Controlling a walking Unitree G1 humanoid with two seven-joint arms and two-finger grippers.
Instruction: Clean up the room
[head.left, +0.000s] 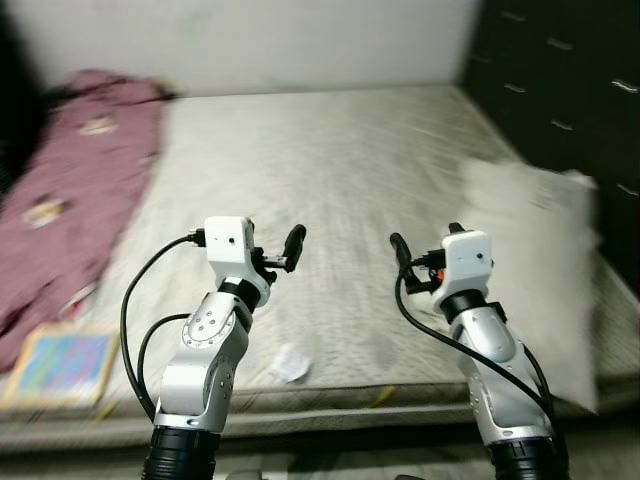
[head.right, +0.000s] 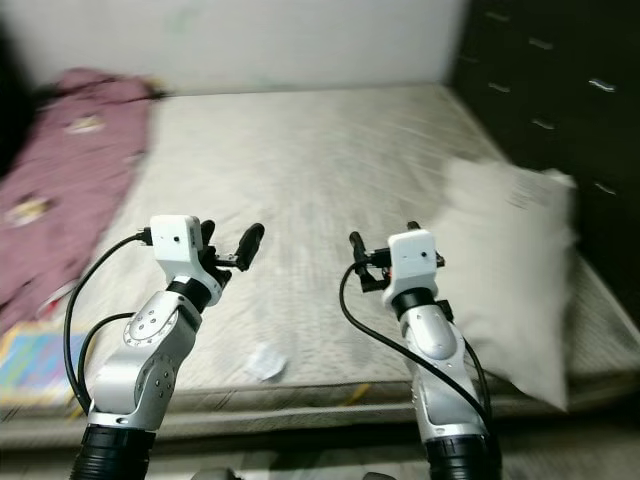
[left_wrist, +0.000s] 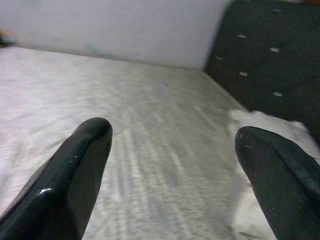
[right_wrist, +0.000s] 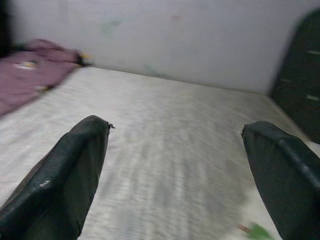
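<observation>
Both grippers, left and right, hover wide open and empty over the mattress; the crumpled paper lies below, nearer the left one.

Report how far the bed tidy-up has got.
Nothing looks done yet. Both grippers, left and right, are open and empty above the mattress. In hand: nothing. Left: the maroon blanket lies rumpled along the robot's left edge, a colourful book and a scrap of paper sit near the front, and the white pillow lies askew on the right.
</observation>
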